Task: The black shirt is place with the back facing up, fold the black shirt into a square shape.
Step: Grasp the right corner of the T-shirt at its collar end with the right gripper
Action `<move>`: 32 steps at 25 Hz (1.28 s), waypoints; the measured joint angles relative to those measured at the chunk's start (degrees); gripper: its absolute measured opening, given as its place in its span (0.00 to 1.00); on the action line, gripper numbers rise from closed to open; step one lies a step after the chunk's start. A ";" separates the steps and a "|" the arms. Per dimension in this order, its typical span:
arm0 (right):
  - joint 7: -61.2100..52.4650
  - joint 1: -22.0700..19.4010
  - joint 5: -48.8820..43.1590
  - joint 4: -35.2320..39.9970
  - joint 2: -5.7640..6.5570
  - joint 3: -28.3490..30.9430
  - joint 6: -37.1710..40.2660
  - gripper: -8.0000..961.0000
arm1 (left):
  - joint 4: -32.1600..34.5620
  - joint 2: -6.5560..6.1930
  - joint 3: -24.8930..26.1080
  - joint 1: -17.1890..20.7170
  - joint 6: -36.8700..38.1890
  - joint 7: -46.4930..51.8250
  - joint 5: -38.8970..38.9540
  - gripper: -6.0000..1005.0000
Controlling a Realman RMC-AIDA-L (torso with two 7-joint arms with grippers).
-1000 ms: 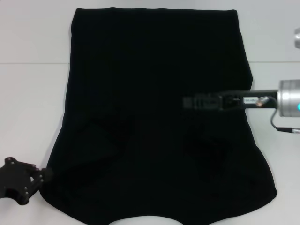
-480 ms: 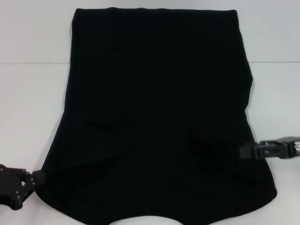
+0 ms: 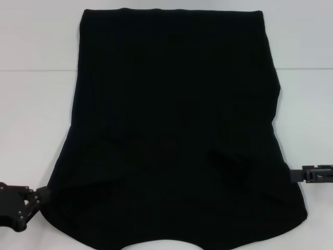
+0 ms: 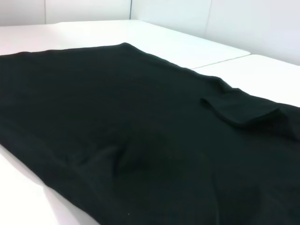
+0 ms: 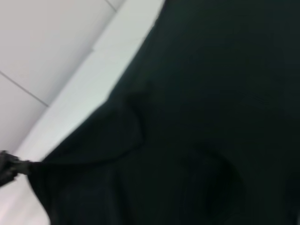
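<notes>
The black shirt (image 3: 174, 130) lies spread flat on the white surface (image 3: 36, 104), filling most of the middle of the head view. Its far edge runs straight and level; both side edges flare outward toward the near end, where the hem curves and passes out of view at the bottom. No lettering shows on the upturned side. A small folded flap of fabric (image 3: 228, 162) sits raised on the cloth toward the near right; the left wrist view shows it as a short doubled tab (image 4: 241, 108) standing slightly off the surrounding cloth.

The left gripper (image 3: 40, 197) is at the near left corner of the shirt, its tip touching the cloth edge. Its fingers are pinched on the fabric. The right wrist view shows the same gripper (image 5: 14, 168) at that corner.

The right gripper (image 3: 296, 175) is at the shirt's right edge, low on that side, its tip at the margin of the cloth. The state of its fingers cannot be told.

Bare surface lies open on both sides of the shirt and beyond its far edge. A seam line (image 3: 31, 71) crosses the surface behind the cloth.
</notes>
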State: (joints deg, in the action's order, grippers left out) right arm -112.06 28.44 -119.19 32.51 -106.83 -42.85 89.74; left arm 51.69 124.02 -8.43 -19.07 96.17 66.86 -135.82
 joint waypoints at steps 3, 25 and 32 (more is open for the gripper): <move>-1.44 0.16 -3.34 -0.02 0.13 0.00 -2.03 0.92 | -0.35 0.08 0.00 -0.02 0.08 0.01 0.08 0.01; -4.48 1.69 -9.18 -0.43 -1.54 -0.46 -3.59 0.95 | -1.35 -0.09 -0.17 -0.35 -0.55 -0.24 0.50 0.01; -4.47 1.75 -10.38 -0.08 -2.01 0.82 -3.90 0.95 | -1.29 -0.16 -0.12 -0.36 -0.55 -0.25 0.46 0.01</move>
State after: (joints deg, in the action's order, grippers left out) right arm -116.54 30.19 -129.56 32.43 -108.84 -42.04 85.84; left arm 50.40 123.85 -8.55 -19.44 95.62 66.62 -135.36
